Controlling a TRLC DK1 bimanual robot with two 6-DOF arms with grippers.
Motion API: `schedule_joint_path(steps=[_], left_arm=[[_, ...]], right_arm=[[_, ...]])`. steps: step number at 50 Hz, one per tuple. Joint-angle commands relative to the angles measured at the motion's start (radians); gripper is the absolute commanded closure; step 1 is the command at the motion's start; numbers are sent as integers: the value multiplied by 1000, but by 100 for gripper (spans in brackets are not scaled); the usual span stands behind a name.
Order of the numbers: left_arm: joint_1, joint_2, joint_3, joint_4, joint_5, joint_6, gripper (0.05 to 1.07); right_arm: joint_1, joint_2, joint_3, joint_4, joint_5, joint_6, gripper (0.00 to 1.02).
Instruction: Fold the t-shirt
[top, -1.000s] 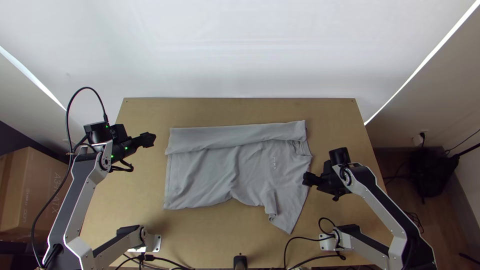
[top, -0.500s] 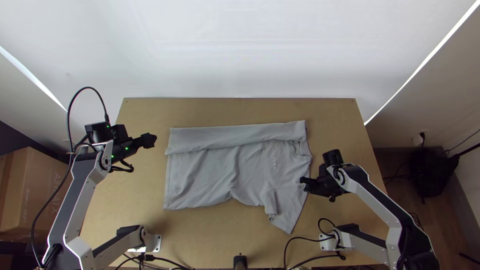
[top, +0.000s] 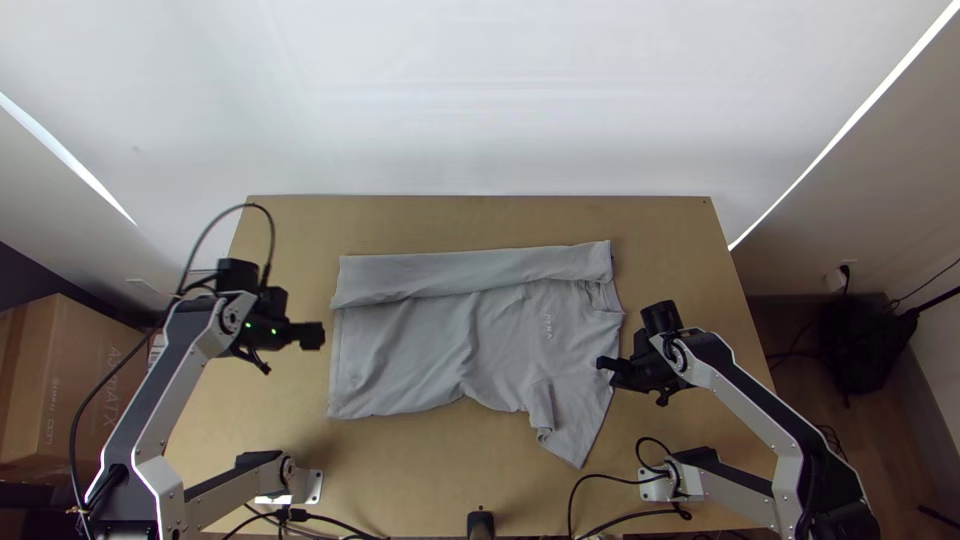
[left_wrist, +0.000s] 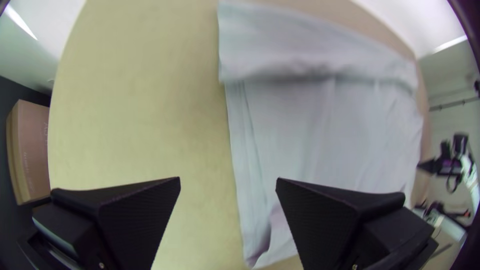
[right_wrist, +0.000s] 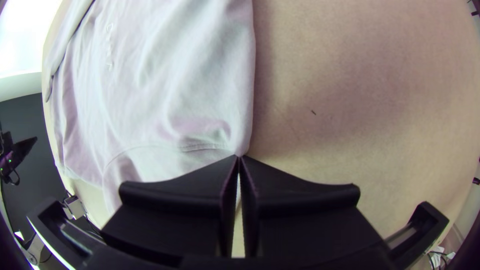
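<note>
The grey t-shirt (top: 420, 350) lies on the table with its far long side folded over in a strip; one sleeve (top: 575, 425) points toward the near right. Left of the shirt, my left gripper (top: 312, 336) is over bare wood. In the left wrist view the left gripper (left_wrist: 228, 181) has its fingers wide apart, beside the shirt's hem (left_wrist: 245, 165). My right gripper (top: 603, 363) is at the shirt's right edge. The right wrist view has the right gripper (right_wrist: 239, 157) with its tips together on the edge of the cloth (right_wrist: 200, 100).
Bare wooden table (top: 460, 220) runs beyond the shirt's far side, and more bare wood lies on its left and near sides. A cardboard box (top: 60, 390) stands off the table at the left. Cables (top: 610, 480) loop along the near edge by the arm bases.
My left gripper has come toward the table's near side and slightly right. The right gripper has shifted a little left onto the shirt's edge, then stayed nearly still.
</note>
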Motion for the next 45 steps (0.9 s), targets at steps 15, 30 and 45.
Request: schedule_joint_path(steps=[15,30,45], left_arm=[[-251,-127,-206,-231,-45,121,11],[-329,-67,-227,-225,-70,141,21],[-382,92,-216,-203,-125,134,21]], right_arm=[[-11,-7,30,-2,-7,0,100],[-26,-10,38,-2,-7,-4,100],[-32,-33,43,-2,-7,-4,100]])
